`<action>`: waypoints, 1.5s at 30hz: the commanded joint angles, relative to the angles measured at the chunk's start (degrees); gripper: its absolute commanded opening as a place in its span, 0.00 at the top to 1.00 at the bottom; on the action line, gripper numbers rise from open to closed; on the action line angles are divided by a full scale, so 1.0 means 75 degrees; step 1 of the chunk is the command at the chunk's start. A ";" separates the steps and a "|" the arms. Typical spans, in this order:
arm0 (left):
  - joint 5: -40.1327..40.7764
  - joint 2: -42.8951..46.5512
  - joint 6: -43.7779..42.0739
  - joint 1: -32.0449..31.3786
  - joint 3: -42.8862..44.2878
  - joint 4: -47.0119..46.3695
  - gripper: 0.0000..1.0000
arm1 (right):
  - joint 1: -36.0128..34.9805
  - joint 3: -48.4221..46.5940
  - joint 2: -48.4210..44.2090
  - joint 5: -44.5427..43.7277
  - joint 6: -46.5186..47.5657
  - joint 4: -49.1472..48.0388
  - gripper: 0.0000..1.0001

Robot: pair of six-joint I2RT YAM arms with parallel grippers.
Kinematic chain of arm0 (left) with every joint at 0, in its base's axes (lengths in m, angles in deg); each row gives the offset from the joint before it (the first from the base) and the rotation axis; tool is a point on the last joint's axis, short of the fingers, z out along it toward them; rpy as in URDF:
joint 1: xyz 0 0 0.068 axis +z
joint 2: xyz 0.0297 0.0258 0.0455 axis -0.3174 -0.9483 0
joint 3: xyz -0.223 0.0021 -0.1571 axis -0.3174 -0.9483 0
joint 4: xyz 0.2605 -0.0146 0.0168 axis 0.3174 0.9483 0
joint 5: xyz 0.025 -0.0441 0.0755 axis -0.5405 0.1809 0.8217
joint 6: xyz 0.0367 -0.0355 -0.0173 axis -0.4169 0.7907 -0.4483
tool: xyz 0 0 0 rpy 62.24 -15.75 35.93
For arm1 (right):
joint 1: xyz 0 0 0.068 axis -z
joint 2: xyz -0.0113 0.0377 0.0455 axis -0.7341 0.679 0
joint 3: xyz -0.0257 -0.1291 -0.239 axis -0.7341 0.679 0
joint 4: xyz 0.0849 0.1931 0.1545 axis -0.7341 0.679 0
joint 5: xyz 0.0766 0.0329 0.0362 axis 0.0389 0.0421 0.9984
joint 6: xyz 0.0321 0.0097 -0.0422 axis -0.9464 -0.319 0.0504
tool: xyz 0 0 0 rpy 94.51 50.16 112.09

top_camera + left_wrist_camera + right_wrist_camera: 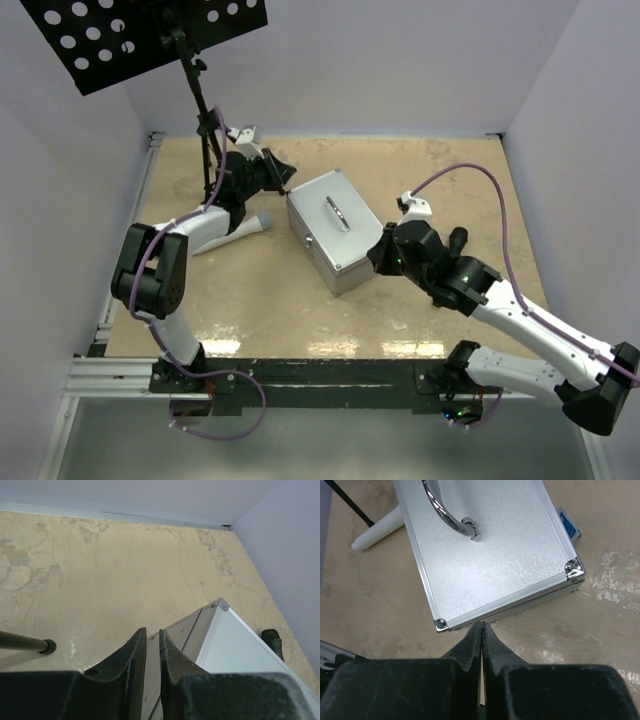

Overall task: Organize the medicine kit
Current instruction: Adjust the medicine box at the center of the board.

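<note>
Aluminium case (333,228) sits mid-surface, skewed, lid down, chrome handle (337,213) flat on top. Pouch, tray and supplies aren't visible, presumably all inside.

Left hand (151,632) is at the case's far-left corner. Its fingers are a narrow slit apart and I see nothing between them. Right hand (481,627) is at the near-right side, fingers pressed together on nothing. Its tips sit right at the lid seam, just beside the near corner cap.

Handling, my read:
- Rigid box that won't flex or dent under a grip. Probably has some heft if it's loaded.
- Brushed faces are smooth, so it likely slides or pivots on the surface when pushed from one side. Brace it with the other hand.
- Body is too wide to pinch. Grab points are the handle bar for lifting and the lid lip for opening.
- Can see a small latch on the case's side. If it's fastened, it needs releasing first.
- Hinge side is unclear.

Clutter: a white tube (245,230) lies left of the case and a small blue-white item (568,524) lies just beside its far side. Tripod leg (30,642) is on the far left, so watch the left elbow.
</note>
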 commanded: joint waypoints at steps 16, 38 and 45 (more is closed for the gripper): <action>0.0598 -0.0102 -0.1097 -0.0522 0.0337 0.1034 0.88 | -0.0013 0.0951 0.0916 0.0214 -0.0723 -0.1268 1.00; -0.0176 0.1023 -0.0383 -0.1389 -0.1467 0.0390 0.95 | 0.2155 0.0600 0.1924 0.0237 0.0788 -0.2757 1.00; 0.1053 0.2124 -0.0429 -0.1226 -0.1364 0.0003 0.97 | 0.2226 0.0540 0.1854 0.0260 0.0941 -0.2640 1.00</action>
